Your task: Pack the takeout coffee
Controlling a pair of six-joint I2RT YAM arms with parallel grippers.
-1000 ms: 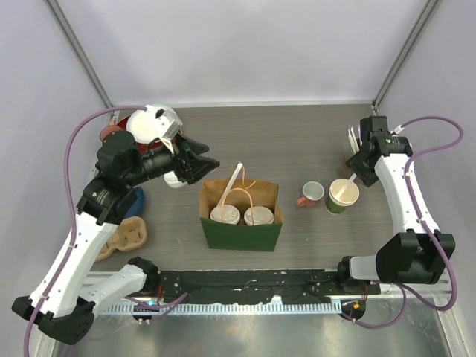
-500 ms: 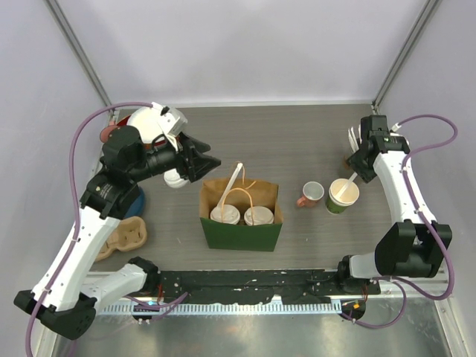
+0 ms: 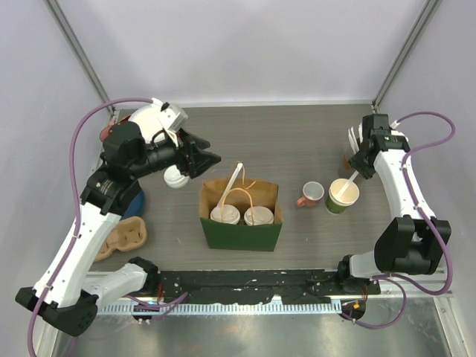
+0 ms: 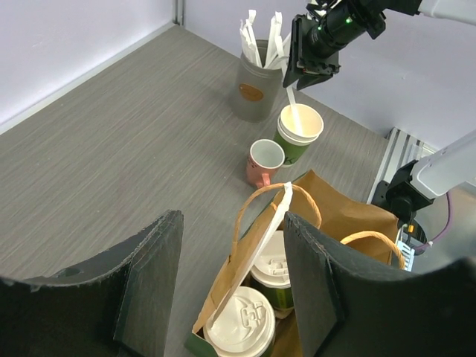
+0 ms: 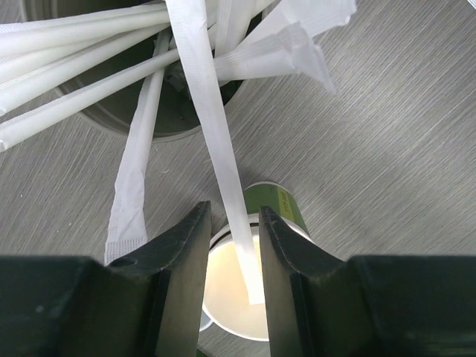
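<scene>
Grey worktop (image 3: 297,141). Lidded cups (image 3: 224,215) are seen upright inside paper bag (image 3: 239,233), near left claw (image 3: 212,158), which is held wide, empty. Right claw (image 5: 234,223), narrow round wrapped straw (image 5: 207,111) without pinching, is only partly open.

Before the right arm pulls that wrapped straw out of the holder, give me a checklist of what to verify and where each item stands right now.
1. Both lidded cups inside the paper bag: ok.
2. Wrapped straw runs between the right gripper fingers: ok.
3. Jaws pinched on that straw: not ok, small gaps show on both sides.
4. Straw's lower end free to lift: not ok, it dips into the lidless green cup.
5. Left gripper open and off the bag: ok, it hovers by the bag's back left corner.
</scene>
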